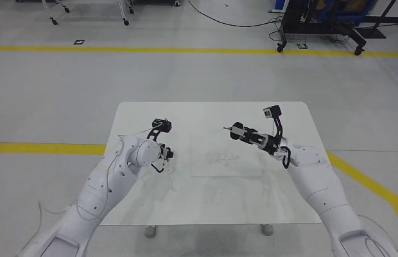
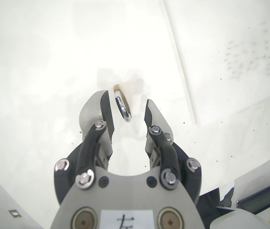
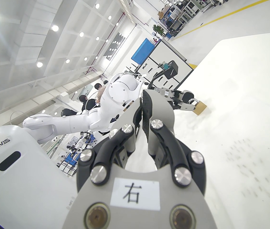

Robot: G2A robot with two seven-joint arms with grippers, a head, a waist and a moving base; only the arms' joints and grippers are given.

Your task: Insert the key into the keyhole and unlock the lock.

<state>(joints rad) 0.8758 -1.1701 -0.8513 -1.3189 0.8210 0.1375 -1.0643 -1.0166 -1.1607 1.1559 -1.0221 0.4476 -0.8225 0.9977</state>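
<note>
Plainly brass lock (image 2: pixel 125 100), chrome shackle (image 2: pixel 121 106).

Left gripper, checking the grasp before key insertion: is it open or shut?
Open: the left gripper has fingers spread apart, with the padlock between them.

The left arm (image 1: pixel 115 175) bends in over the left half of the surface. Its wrist is turned so the left gripper (image 2: pixel 127 96) points down, close above the surface, jaws spread apart. The right arm (image 1: pixel 314 173) stretches in over the right half. The right gripper (image 3: pixel 145 95) is raised, nearly level, aimed toward the left edge, jaws pressed together.
</note>
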